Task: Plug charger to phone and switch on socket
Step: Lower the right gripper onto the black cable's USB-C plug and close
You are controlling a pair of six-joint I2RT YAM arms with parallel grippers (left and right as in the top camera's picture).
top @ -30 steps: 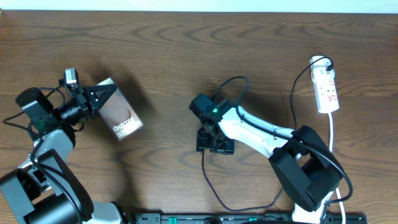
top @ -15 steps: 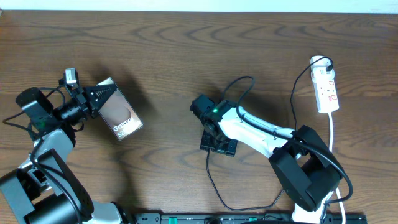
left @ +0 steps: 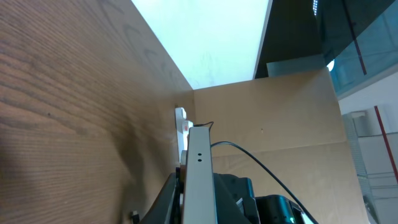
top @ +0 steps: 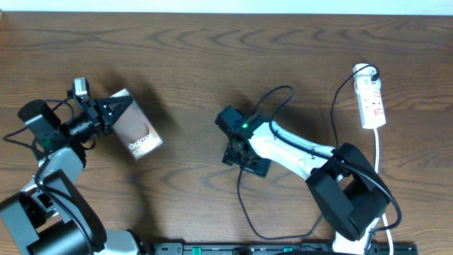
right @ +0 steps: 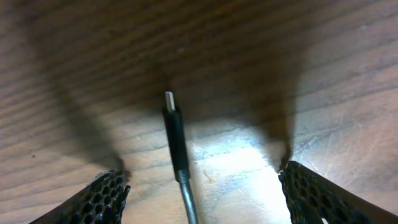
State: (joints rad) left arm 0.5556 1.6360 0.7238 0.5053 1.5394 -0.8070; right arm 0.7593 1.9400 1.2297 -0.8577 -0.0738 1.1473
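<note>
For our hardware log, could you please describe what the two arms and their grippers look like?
Both arms are mostly black. The right arm has a white link, a green light near its wrist, and black cables looped alongside. The left arm has a pale grey link and a small grey block by its wrist. The right gripper's fingers are black with honeycomb-textured pads.

Pinkish-grey flat phone point(top: 134, 134) at the left, turned slantwise, white lettering at its lower end. Small white socket point(top: 372, 103) at the far right, red marks on top. Thin black charger point(top: 238, 191) curling near the middle, plug tip point(right: 175, 134) flat on the bench point(top: 212, 57).
</note>
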